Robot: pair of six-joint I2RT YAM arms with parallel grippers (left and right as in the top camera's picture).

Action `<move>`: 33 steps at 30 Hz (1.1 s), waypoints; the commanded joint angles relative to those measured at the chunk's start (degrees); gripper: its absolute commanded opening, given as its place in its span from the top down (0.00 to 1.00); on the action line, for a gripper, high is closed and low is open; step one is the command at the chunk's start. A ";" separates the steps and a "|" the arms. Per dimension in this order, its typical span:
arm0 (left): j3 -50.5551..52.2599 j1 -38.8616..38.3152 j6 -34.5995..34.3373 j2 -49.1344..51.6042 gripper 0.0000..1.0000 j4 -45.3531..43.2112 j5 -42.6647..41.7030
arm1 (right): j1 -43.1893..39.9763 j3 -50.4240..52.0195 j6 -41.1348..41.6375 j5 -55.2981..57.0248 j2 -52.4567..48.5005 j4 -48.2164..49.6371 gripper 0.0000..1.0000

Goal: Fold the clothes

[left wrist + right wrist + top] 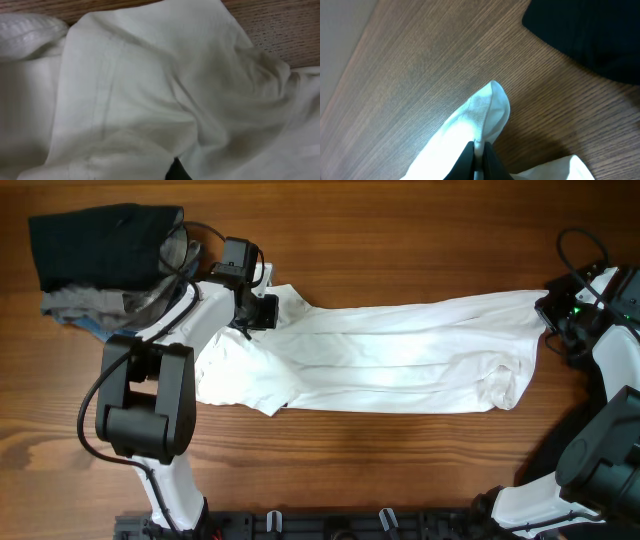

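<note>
A large white T-shirt lies stretched left to right across the wooden table. My left gripper is at its left end, by the shoulder. In the left wrist view white fabric fills the frame and only one dark fingertip shows among the folds. My right gripper is at the shirt's right end. In the right wrist view its fingers are shut on a ribbed white edge held well above the table. A folded stack of black, grey and blue pieces sits at the back left.
The left arm's cable loops over the edge of the folded stack. A dark shape fills the upper right of the right wrist view; I cannot tell what it is. Bare wood lies behind and in front of the shirt.
</note>
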State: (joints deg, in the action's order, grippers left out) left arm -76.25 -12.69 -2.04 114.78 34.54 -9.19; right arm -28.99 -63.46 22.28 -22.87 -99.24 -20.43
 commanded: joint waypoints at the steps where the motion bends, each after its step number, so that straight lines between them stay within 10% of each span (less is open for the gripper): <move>1: -0.50 1.49 -1.88 -8.28 0.96 1.14 3.54 | -0.35 0.07 0.09 0.79 0.83 -0.31 0.95; 33: -0.48 0.98 -6.38 -19.32 0.96 17.33 13.03 | -2.05 0.15 -5.11 3.26 11.43 -15.19 0.94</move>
State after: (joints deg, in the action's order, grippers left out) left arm -76.55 -11.94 -7.42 95.35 49.63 0.27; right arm -30.92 -63.46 17.67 -24.97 -86.89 -32.27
